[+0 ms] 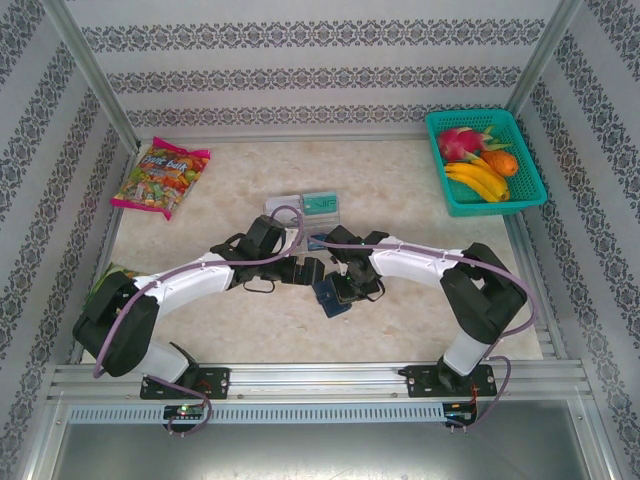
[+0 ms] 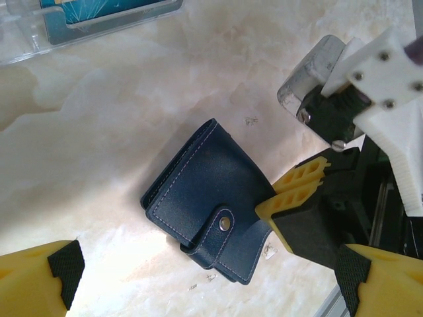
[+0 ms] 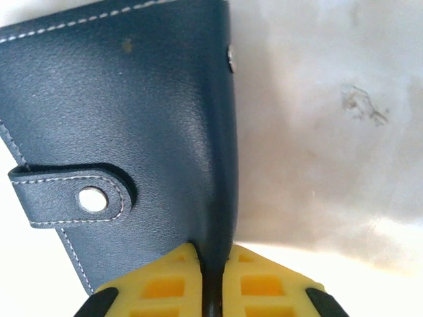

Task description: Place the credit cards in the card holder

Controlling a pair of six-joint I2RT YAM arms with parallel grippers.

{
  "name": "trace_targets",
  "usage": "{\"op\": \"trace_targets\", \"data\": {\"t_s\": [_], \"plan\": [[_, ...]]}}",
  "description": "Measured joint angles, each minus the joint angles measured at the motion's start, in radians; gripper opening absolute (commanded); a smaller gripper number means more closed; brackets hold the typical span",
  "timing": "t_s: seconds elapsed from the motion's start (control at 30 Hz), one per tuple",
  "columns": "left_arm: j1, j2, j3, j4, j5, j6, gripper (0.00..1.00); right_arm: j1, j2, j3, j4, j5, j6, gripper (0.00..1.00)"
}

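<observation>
The main risk is the hold itself: the right fingers (image 3: 162, 284) are pressed together on only a thin strip along one edge of the card holder (image 2: 201, 198), so any lift or twist could make the smooth navy cover slide out or swing down around that pinch. A second risk comes from the snap tab (image 2: 221, 224), which looks fastened. The holder has to be opened before anything goes in, and a tug on the tab by the other arm could drag the holder out of the narrow grip instead of popping the snap. The two wrists are also crowded together over the same spot near the middle of the bench (image 1: 400, 190), so a careless reach could knock one arm against the other. The left fingers (image 2: 39, 277) are spread as wide as they go, one at each lower corner of the left wrist view, holding and touching nothing, with the holder lying between and beyond them. In the right wrist view the cover edge runs straight down into the slit between the two yellow tips, which touch it on both sides. The credit cards (image 2: 99, 10) sit in the clear tray (image 2: 26, 43), just on the far side of the holder, and none is in the holder yet.
</observation>
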Motion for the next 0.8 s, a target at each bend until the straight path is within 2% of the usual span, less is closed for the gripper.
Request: {"op": "trace_targets", "data": {"t_s": [0.3, 0.57, 0.8], "plan": [[0.011, -0.001, 0.045, -0.017, 0.017, 0.047, 0.98, -0.047, -0.120, -0.002, -0.006, -0.021, -0.159, 0.00], [0.135, -0.026, 0.134, -0.103, 0.134, 0.172, 0.90, -0.080, -0.174, 0.142, -0.077, -0.178, -0.354, 0.00], [0.200, 0.006, 0.220, -0.193, 0.315, 0.280, 0.73, -0.080, -0.174, 0.205, -0.173, -0.282, -0.485, 0.00]]}}
